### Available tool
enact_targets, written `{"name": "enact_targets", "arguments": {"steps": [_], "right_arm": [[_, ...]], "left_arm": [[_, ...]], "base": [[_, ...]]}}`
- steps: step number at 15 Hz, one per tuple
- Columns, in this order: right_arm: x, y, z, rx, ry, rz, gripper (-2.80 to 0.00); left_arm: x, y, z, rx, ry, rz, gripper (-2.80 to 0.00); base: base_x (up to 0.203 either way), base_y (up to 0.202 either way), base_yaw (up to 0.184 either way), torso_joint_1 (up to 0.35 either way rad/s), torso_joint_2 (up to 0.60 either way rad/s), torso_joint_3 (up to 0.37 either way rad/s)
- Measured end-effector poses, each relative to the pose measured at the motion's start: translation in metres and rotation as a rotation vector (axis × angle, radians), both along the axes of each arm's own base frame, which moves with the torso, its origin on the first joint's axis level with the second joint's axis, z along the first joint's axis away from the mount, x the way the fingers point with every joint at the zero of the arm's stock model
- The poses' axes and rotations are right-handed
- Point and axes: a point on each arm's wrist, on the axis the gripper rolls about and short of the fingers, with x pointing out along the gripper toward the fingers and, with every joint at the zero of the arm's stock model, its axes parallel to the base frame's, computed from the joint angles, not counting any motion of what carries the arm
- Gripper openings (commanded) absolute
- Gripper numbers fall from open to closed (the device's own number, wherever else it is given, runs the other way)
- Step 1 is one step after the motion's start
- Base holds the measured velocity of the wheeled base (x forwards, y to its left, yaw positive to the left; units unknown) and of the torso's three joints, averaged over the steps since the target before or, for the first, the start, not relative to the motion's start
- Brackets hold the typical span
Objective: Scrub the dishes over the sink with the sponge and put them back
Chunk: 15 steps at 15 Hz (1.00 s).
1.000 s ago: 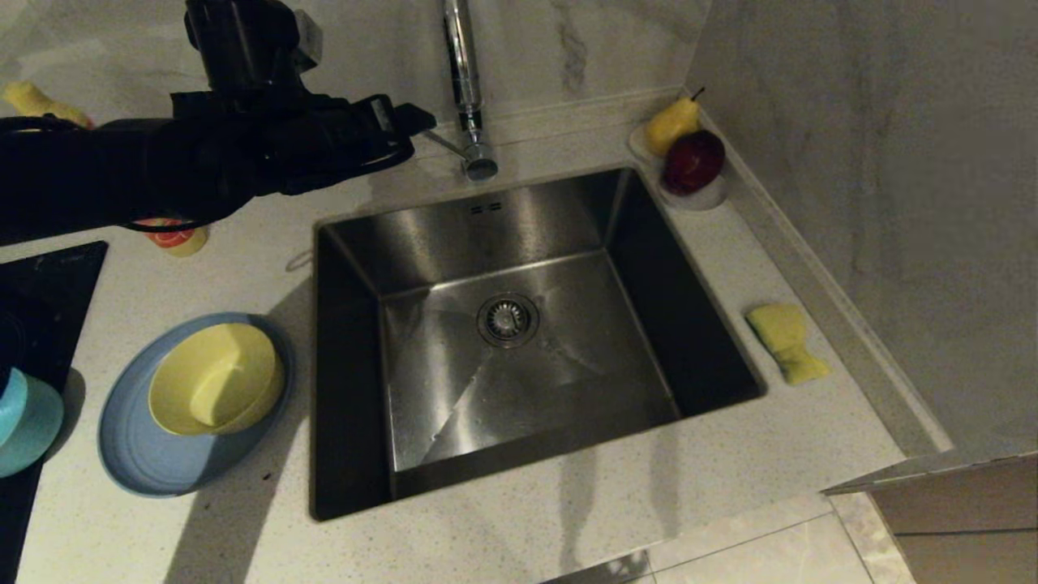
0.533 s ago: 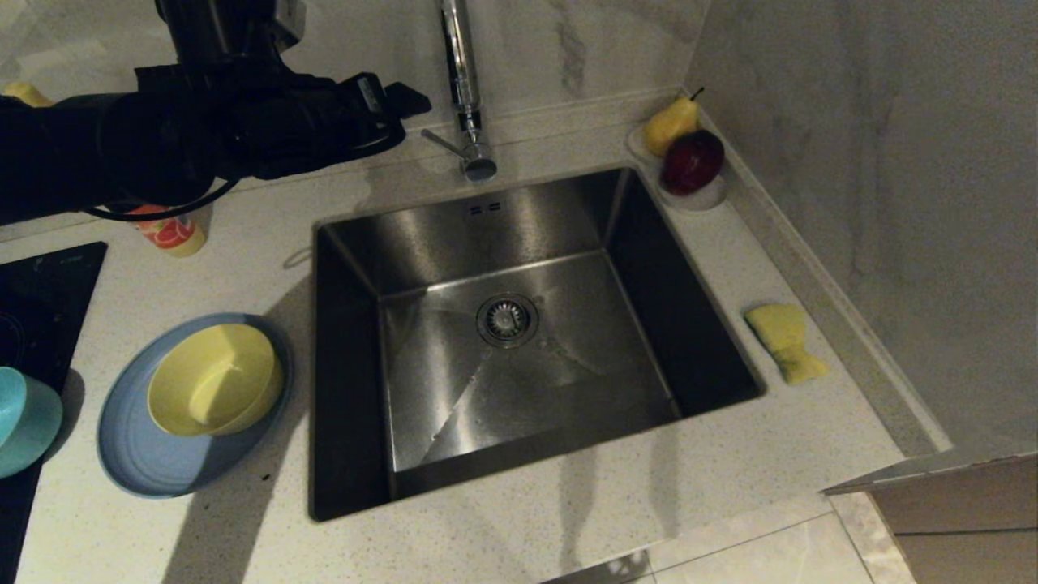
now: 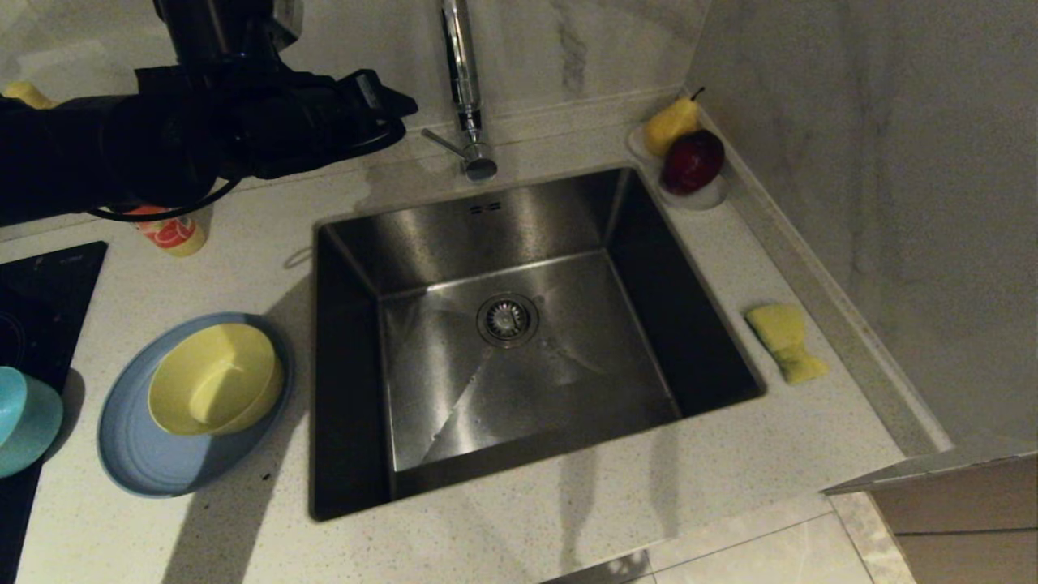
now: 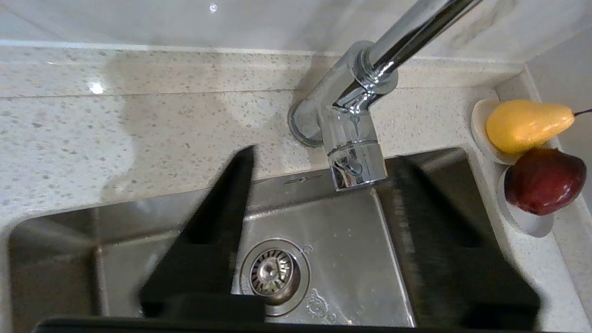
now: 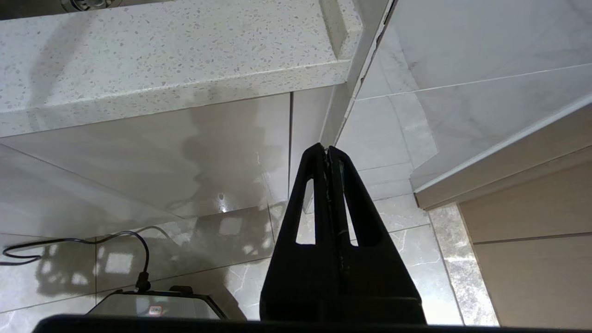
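Observation:
The steel sink (image 3: 349, 365) fills the middle of the counter. Left of it lies the slate-blue plate (image 3: 138, 462), and the pale-yellow bowl (image 3: 215, 377) rests on it. The teal bowl (image 3: 24, 422) sits at the far left edge. The yellow sponge (image 3: 785, 341) lies on the counter right of the sink. My left gripper (image 3: 393, 97) hovers at the back left of the sink, just left of the chrome tap (image 3: 464, 81). It is open with nothing between its fingers (image 4: 231, 194), and the tap's base (image 4: 354, 157) lies beyond them. My right gripper (image 5: 327, 149) hangs shut out past the counter edge.
A pear (image 3: 671, 123) and a dark red apple (image 3: 693, 161) sit on a small white dish at the back right corner. A black hob (image 3: 40, 276) and an orange-labelled bottle (image 3: 170, 231) stand to the left. The wall runs close along the right side.
The left arm rose a little and drew slightly back from the tap. Its fingers have come closer together. Dishes and sponge have not moved.

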Motion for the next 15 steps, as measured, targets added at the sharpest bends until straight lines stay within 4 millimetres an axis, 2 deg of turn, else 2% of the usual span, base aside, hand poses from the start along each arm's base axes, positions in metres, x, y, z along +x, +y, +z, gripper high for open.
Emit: {"name": "enact_targets", "arguments": {"steps": [4, 9, 12, 15], "right_arm": [[0.0, 0.0, 0.0, 0.0, 0.0, 0.0, -2.8], [0.0, 0.0, 0.0, 0.0, 0.0, 0.0, -2.8], [0.0, 0.0, 0.0, 0.0, 0.0, 0.0, -2.8], [0.0, 0.0, 0.0, 0.0, 0.0, 0.0, -2.8]], "left_arm": [[0.011, -0.003, -0.002, -0.099, -0.052, -0.007, -2.8], [0.033, -0.008, -0.015, -0.213, -0.133, -0.044, -2.8], [0.043, -0.013, -0.026, -0.209, -0.143, -0.122, -2.8], [0.051, -0.014, -0.034, -0.207, -0.164, -0.128, -2.8]], "base": [[0.0, 0.0, 0.0, 0.0, 0.0, 0.0], [0.0, 0.0, 0.0, 0.0, 0.0, 0.0], [0.0, 0.0, 0.0, 0.0, 0.0, 0.0], [0.0, 0.0, 0.0, 0.0, 0.0, 0.0]]}}
